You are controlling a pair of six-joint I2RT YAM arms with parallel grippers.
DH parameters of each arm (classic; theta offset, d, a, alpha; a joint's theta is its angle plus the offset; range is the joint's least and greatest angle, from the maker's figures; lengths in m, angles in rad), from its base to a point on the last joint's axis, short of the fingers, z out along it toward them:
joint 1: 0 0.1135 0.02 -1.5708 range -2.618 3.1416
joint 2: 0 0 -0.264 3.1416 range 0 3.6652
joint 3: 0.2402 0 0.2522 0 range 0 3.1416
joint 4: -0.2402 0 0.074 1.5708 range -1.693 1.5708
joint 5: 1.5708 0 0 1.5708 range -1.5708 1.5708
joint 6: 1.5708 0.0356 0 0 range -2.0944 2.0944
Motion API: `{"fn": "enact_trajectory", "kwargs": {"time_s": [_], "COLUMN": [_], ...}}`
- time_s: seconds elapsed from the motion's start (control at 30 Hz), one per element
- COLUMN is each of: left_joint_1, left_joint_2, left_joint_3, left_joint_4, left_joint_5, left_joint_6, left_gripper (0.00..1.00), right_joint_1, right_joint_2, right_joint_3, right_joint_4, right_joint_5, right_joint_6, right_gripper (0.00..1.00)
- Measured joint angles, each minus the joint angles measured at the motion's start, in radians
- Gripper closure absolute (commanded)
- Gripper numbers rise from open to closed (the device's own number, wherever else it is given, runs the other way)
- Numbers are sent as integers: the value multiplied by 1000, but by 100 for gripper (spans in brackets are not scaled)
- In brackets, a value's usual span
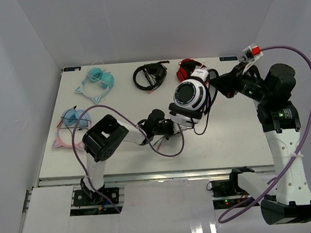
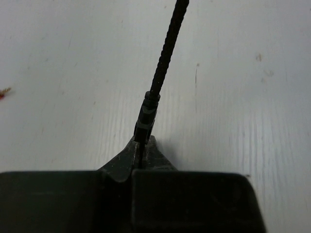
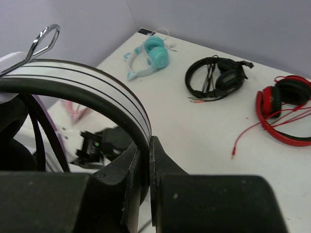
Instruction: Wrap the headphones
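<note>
Left gripper (image 2: 141, 146), mid-worktop: jaws closed on the plug end of the cable (image 2: 167, 48), low over the worktop (image 1: 231, 143). Headphones (image 1: 191, 96) are held off the surface, right of centre. Right gripper (image 3: 148, 148) is clamped on their white headband. Along the far edge: teal headphones (image 1: 98, 80), black headphones (image 1: 149, 76), red headphones (image 1: 185, 68). Bare surface lies toward the near and right edges.
</note>
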Motion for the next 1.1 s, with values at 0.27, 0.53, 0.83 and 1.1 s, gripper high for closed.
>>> {"fn": "enact_trajectory", "kwargs": {"time_s": [0.27,0.53,0.83,1.1], "left_joint_1": [84,166,283,273], "left_joint_2": [-183,-211,-216,-309], "left_joint_3": [-155,-53,431,478], "left_joint_4": [-65,-320,-771,-1038], "left_joint_5": [-22,-73,-63,85], "left_joint_6": [43,100,5,-265], "left_gripper": [100,100,100,100], "right_joint_1": [0,-2,12,179], "right_joint_2": [-66,-75,-153,-112], "right_joint_3": [9,102,-153,-448], "right_joint_4": [-153,-407,-501,-201], "right_joint_5": [50,-92,24,510], "right_joint_6": [-320,-733,-1121,-1037], "right_gripper": [92,92,92,92]}}
